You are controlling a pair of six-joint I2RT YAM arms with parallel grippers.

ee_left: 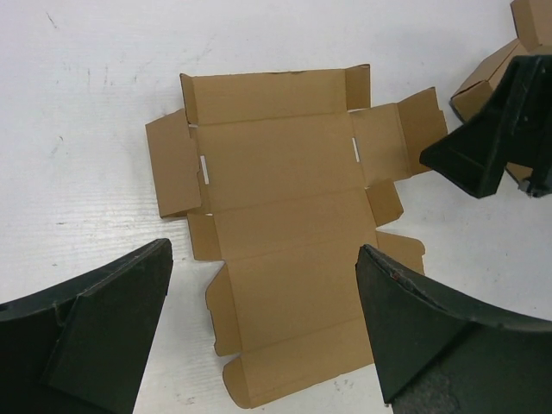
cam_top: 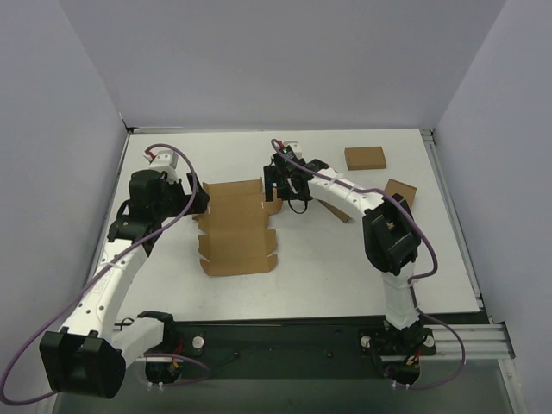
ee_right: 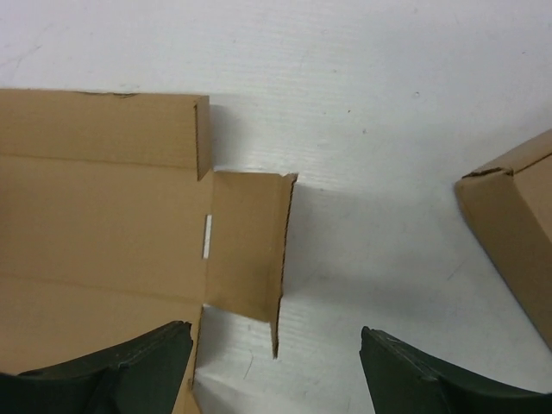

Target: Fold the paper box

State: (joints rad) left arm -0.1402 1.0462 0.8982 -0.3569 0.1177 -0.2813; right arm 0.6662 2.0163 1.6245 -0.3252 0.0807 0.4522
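Box (cam_top: 235, 228) lies flat mid-table (cam_top: 328, 259), left hand (ee_left: 263, 254) spread wide and empty over it, right hand (ee_right: 274, 332) also gripping nothing, fingers straddling the part-raised right flap (ee_right: 246, 246), apparently lined up to fold it.

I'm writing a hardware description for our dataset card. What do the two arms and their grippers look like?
The left arm and right arm have white links, bulky black joints and a purple cable looping alongside each. The left gripper and right gripper have broad, black, wedge-shaped fingers.
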